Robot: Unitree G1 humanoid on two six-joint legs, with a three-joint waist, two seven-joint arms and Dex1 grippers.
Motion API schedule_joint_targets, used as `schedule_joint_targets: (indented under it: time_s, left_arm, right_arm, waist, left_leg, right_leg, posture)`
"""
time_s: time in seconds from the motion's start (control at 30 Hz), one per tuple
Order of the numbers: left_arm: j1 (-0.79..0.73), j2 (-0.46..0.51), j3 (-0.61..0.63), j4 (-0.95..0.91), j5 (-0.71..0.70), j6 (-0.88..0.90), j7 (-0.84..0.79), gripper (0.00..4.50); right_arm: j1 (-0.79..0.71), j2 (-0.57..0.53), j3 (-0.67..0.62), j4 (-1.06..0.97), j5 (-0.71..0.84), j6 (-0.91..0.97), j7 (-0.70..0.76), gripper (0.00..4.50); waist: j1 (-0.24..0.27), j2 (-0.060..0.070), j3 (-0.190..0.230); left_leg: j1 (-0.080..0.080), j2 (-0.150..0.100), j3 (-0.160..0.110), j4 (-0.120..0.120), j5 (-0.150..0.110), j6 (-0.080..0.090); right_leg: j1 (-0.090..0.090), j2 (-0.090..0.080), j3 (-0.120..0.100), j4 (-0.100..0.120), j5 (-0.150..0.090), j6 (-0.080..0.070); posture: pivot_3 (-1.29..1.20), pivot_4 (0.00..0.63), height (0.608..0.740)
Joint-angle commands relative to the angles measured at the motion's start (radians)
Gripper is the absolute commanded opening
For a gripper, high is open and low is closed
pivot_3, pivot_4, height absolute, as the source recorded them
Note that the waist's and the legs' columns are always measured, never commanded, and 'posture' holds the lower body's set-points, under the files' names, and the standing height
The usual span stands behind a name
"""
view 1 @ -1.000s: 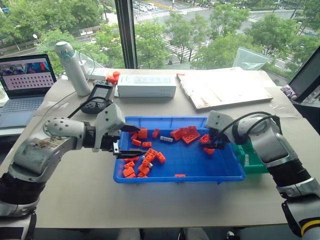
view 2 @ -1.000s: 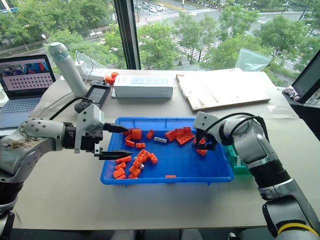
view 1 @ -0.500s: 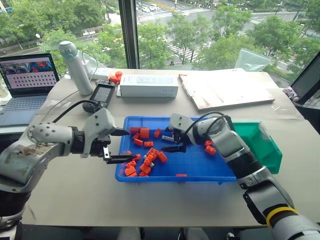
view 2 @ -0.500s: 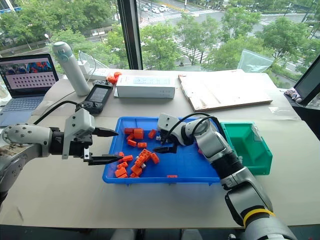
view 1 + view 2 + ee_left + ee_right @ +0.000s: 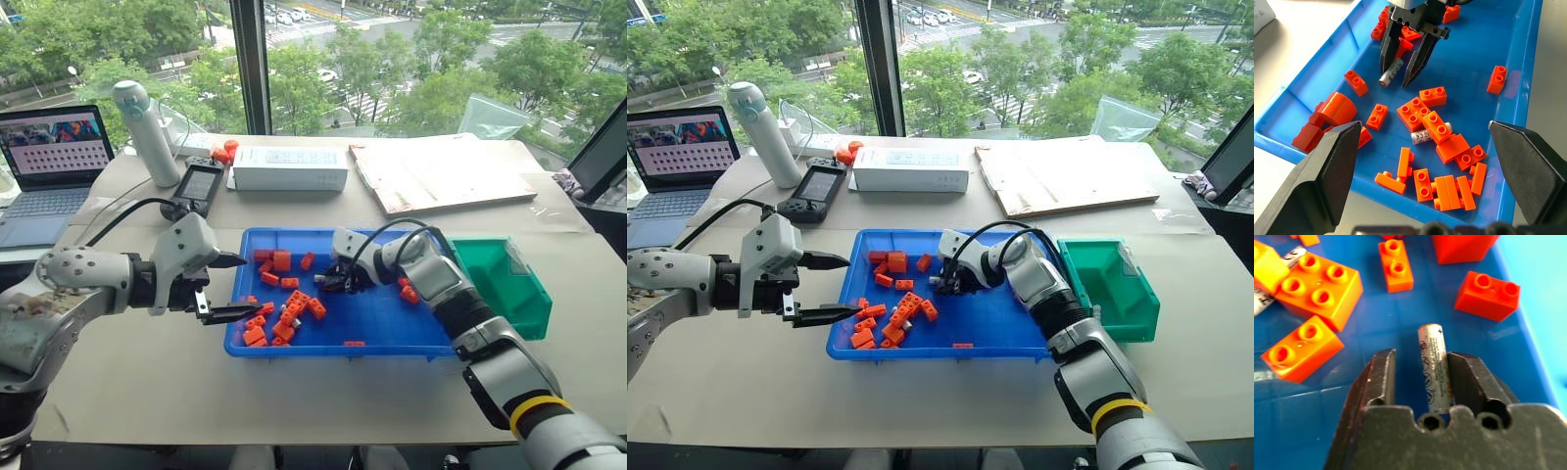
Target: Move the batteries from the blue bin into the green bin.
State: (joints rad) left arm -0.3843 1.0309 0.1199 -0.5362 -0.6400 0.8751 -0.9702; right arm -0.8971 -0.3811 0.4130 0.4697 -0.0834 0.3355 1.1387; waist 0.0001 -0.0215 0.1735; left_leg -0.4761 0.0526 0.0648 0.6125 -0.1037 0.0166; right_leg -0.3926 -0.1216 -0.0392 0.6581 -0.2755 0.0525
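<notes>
The blue bin (image 5: pixel 392 321) lies in the middle of the table, with orange bricks (image 5: pixel 294 308) scattered in it. A grey battery (image 5: pixel 1432 372) lies on the bin floor between the fingers of my right gripper (image 5: pixel 333 282). The jaws are narrow but still open: one finger is against the battery and a gap shows on the other side. A second battery (image 5: pixel 1422 136) lies among the bricks closer to my left gripper (image 5: pixel 245 286). That gripper hangs wide open over the bin's left edge, holding nothing. The green bin (image 5: pixel 509 284) stands against the blue bin's right end.
At the back left are a laptop (image 5: pixel 49 157), a white bottle (image 5: pixel 147 132) and a black handheld console (image 5: pixel 201 186). A white box (image 5: pixel 291 168) and a flat board (image 5: pixel 441 171) lie behind the blue bin. Bare table runs along the front.
My right gripper has swung left from the bin's right end to its middle, dropped down, and narrowed its jaws around the battery. The left gripper has drawn back a little to the left.
</notes>
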Motion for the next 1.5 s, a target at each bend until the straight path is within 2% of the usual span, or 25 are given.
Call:
schedule_joint_targets:
  time_s: [0.03,0.07,0.23,0.33,0.47,0.53,0.7,0.83,0.9,0.97,1.07,1.1,1.27,1.43,1.5]
  left_arm:
    - [-0.028,-0.013,-0.017,-0.001,-0.001,-0.029,-0.003,4.5]
    - [-0.038,-0.021,-0.03,0.005,0.0,-0.034,-0.007,4.5]
    - [-0.087,-0.06,-0.102,0.057,0.004,-0.064,-0.055,4.5]
    - [-0.124,-0.085,-0.154,0.114,0.032,-0.11,-0.097,4.5]
    - [-0.217,-0.168,-0.231,0.22,0.088,-0.171,-0.111,4.5]
    - [-0.266,-0.214,-0.27,0.271,0.116,-0.202,-0.128,4.5]
    - [-0.329,-0.261,-0.309,0.344,0.155,-0.249,-0.181,4.5]
    - [-0.341,-0.242,-0.331,0.376,0.207,-0.275,-0.21,4.5]
    - [-0.324,-0.219,-0.323,0.374,0.22,-0.277,-0.219,4.5]
    - [-0.308,-0.202,-0.309,0.362,0.222,-0.273,-0.222,4.5]
    - [-0.291,-0.18,-0.299,0.342,0.231,-0.27,-0.218,4.5]
    - [-0.276,-0.16,-0.287,0.324,0.23,-0.262,-0.217,4.5]
    - [-0.217,-0.085,-0.226,0.263,0.219,-0.22,-0.207,4.5]
    - [-0.116,0.009,-0.155,0.195,0.211,-0.185,-0.212,4.5]
    - [-0.086,0.028,-0.126,0.164,0.193,-0.162,-0.201,4.5]
  right_arm:
    - [0.037,-0.051,-0.021,-0.102,0.015,0.047,0.031,0.43]
    - [0.042,-0.065,-0.046,-0.133,0.028,0.066,0.025,0.25]
    - [0.061,-0.204,-0.188,-0.319,0.13,0.159,0.066,0.25]
    - [0.085,-0.317,-0.353,-0.413,0.214,0.234,0.047,0.25]
    - [0.192,-0.523,-0.496,-0.443,0.163,0.232,-0.026,0.25]
    - [0.254,-0.587,-0.557,-0.45,0.152,0.228,-0.072,0.25]
    - [0.368,-0.619,-0.586,-0.486,0.165,0.25,-0.121,0.25]
    - [0.454,-0.637,-0.566,-0.471,0.131,0.238,-0.16,0.25]
    - [0.458,-0.654,-0.549,-0.476,0.139,0.262,-0.142,1.26]
    - [0.443,-0.667,-0.531,-0.469,0.136,0.263,-0.131,1.84]
    - [0.371,-0.65,-0.506,-0.437,0.127,0.231,-0.166,2.87]
    - [0.32,-0.608,-0.475,-0.464,0.157,0.229,-0.147,3.21]
    - [0.198,-0.37,-0.305,-0.666,0.326,0.37,-0.062,3.21]
    - [0.186,-0.205,-0.098,-0.69,0.293,0.34,-0.08,3.21]
    - [0.185,-0.169,-0.063,-0.681,0.294,0.334,-0.08,3.21]
  waist:
    - [0.002,0.0,0.0]
    - [0.003,0.0,0.0]
    - [0.01,0.0,0.0]
    - [0.014,0.0,0.0]
    - [0.028,0.0,0.0]
    - [0.038,0.0,0.0]
    - [0.011,0.0,0.0]
    - [0.007,0.0,0.0]
    - [0.006,0.0,0.0]
    - [0.007,0.0,0.001]
    - [0.009,0.001,0.001]
    - [0.008,0.001,0.001]
    - [-0.018,0.0,0.001]
    - [0.0,0.001,0.001]
    - [0.009,0.0,0.002]
  left_leg:
    - [0.0,0.0,0.0,0.0,0.0,0.0]
    - [0.0,0.0,0.0,0.0,0.0,0.0]
    - [0.0,0.0,0.0,0.0,-0.001,-0.002]
    - [-0.001,0.0,0.0,0.0,0.0,0.0]
    - [0.0,0.0,0.0,0.0,0.0,0.0]
    - [0.0,-0.001,0.0,0.001,-0.001,0.001]
    - [0.0,0.0,0.001,0.001,0.0,0.002]
    - [0.001,-0.001,0.001,0.001,0.0,0.002]
    - [0.0,-0.001,0.001,0.001,0.0,0.002]
    - [0.0,-0.001,0.001,0.001,0.0,0.002]
    - [0.0,-0.001,0.001,0.002,-0.001,0.002]
    - [0.0,-0.001,0.001,0.002,-0.001,0.002]
    - [0.001,0.001,-0.001,0.0,0.0,0.002]
    - [-0.001,0.0,-0.001,-0.001,-0.001,0.002]
    - [-0.001,0.0,0.0,0.0,-0.001,0.002]
  right_leg:
    - [0.0,0.0,0.0,0.0,0.0,0.0]
    - [0.0,0.0,0.0,0.0,0.0,0.0]
    - [-0.001,0.0,0.0,0.0,0.0,0.0]
    - [-0.001,0.0,0.0,-0.001,0.0,0.0]
    - [0.001,0.0,0.0,-0.002,0.0,0.0]
    - [0.002,-0.001,-0.002,-0.003,0.0,0.001]
    - [0.001,-0.001,0.001,-0.002,0.0,0.0]
    - [0.001,-0.001,0.001,-0.001,0.0,0.001]
    - [0.001,-0.001,0.002,-0.001,-0.001,0.001]
    - [0.001,-0.001,0.002,-0.001,-0.001,0.001]
    - [0.001,-0.001,0.001,-0.001,-0.001,0.001]
    - [0.001,-0.001,0.002,-0.002,-0.001,0.001]
    - [0.001,0.001,0.002,-0.001,-0.001,-0.001]
    - [0.001,0.0,0.0,-0.002,-0.002,0.0]
    - [0.0,0.0,0.0,-0.001,-0.002,0.0]
  posture:
    - [0.0,0.15,0.73]
    - [0.0,0.15,0.73]
    - [0.0,0.15,0.73]
    - [0.0,0.15,0.73]
    - [0.0,0.15,0.73]
    - [0.0,0.15,0.73]
    - [0.0,0.15,0.73]
    - [0.0,0.15,0.73]
    - [0.0,0.15,0.73]
    - [0.0,0.15,0.73]
    - [0.0,0.15,0.73]
    - [0.0,0.15,0.73]
    - [0.0,0.15,0.73]
    - [0.0,0.15,0.73]
    - [0.0,0.15,0.73]
